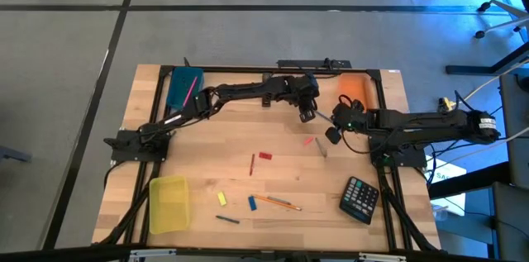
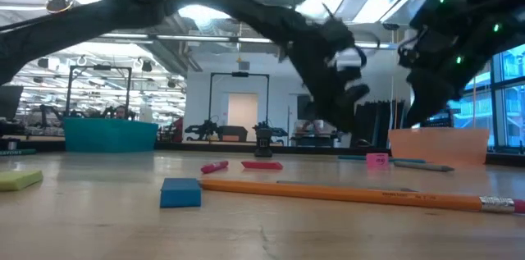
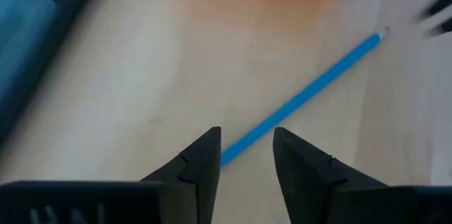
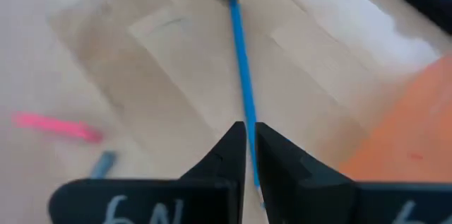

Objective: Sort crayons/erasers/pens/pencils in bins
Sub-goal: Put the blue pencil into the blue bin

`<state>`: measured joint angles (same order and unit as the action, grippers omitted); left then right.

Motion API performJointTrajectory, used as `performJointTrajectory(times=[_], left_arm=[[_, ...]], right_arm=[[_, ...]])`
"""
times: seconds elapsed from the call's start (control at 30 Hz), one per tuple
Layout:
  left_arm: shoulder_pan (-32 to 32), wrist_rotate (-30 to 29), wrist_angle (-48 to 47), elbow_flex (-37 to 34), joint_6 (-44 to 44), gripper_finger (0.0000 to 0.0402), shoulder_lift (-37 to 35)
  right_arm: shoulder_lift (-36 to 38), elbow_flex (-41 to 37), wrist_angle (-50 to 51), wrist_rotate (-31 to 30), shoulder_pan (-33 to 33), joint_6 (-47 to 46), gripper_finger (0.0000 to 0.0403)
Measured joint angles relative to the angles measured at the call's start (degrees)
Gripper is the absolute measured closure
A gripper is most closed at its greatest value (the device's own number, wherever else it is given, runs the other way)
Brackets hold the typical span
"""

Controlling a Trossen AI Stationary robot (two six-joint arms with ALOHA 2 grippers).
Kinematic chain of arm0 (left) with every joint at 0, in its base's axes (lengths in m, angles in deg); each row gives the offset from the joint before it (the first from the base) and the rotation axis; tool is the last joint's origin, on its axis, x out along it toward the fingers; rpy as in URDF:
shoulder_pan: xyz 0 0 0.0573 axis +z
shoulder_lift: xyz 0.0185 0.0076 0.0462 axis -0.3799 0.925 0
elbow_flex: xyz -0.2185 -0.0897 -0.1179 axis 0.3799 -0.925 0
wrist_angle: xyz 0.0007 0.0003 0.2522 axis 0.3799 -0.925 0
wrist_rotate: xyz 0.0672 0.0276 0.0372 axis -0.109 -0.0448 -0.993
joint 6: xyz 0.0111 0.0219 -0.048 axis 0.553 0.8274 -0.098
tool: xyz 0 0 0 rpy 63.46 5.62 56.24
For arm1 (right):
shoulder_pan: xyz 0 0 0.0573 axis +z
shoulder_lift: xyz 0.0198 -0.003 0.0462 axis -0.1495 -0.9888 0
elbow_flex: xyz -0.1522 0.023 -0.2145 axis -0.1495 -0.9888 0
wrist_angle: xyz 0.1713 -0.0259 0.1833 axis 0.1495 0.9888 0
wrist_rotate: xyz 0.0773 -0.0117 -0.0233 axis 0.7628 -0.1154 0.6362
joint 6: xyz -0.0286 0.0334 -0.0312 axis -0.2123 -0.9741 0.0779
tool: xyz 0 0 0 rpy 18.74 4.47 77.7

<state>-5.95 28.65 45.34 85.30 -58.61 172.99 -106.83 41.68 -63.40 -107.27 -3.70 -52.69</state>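
Observation:
A long blue pencil [image 3: 311,90] lies below my two grippers, on the table's far middle, next to the orange bin [image 1: 355,88]. My right gripper [image 4: 248,136] is shut above it near its pointed end. My left gripper [image 3: 246,146] is open, with its fingers above the pencil's other end. The teal bin [image 1: 183,87] stands at the far left with a pink stick in it. The yellow bin [image 1: 169,204] stands at the near left. The red eraser [image 1: 264,155] and the yellow eraser [image 1: 221,198] lie on the table. My right gripper holds nothing between its two fingers. The pencil runs on ahead of the fingers toward my left gripper and lies on the table. My left gripper's fingers [image 3: 205,157] stand above the pencil; they do not touch it.
A pink piece [image 1: 308,140] and a grey stick [image 1: 321,148] lie under the grippers. A red stick [image 1: 252,164], a blue block [image 2: 180,193], an orange pencil [image 1: 277,202] and a dark stick [image 1: 228,220] lie toward the near edge. A black calculator [image 1: 360,198] lies at the near right.

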Motion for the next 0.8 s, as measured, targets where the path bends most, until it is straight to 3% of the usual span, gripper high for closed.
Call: performJointTrajectory(times=[0.1,0.17,0.3,0.47,0.6,0.8], left_arm=[[-1.35,-3.46,0.1,0.32,3.52,0.0263,-3.72],[-2.06,-2.56,-0.05,0.4,4.15,0.0256,-4.67],[-3.45,1.13,-1.0,-0.02,4.07,0.0251,-5.14],[-5.9,0.55,3.38,0.33,3.85,0.0251,-8.47],[-5.5,-1.14,1.04,-0.08,4.67,0.0249,-8.49],[-6.11,-2.31,-2.13,0.22,3.97,0.0249,-10.28]], right_arm=[[0.0,-3.49,-8.93,6.93,-4.46,2.7,0.0364],[0.0,-4.75,-11.34,10.2,-6.94,3.82,0.0351],[0.0,-5.44,-11.89,10.6,-10.84,4.88,0.0302],[-2.28,-5.46,-13.28,11.76,-12.61,8.09,0.0245],[-6.16,-5.46,-15.63,10.95,-13.87,9.8,0.0239],[-13.36,-5.14,-18.64,12.87,-15.24,12.19,0.0259]])
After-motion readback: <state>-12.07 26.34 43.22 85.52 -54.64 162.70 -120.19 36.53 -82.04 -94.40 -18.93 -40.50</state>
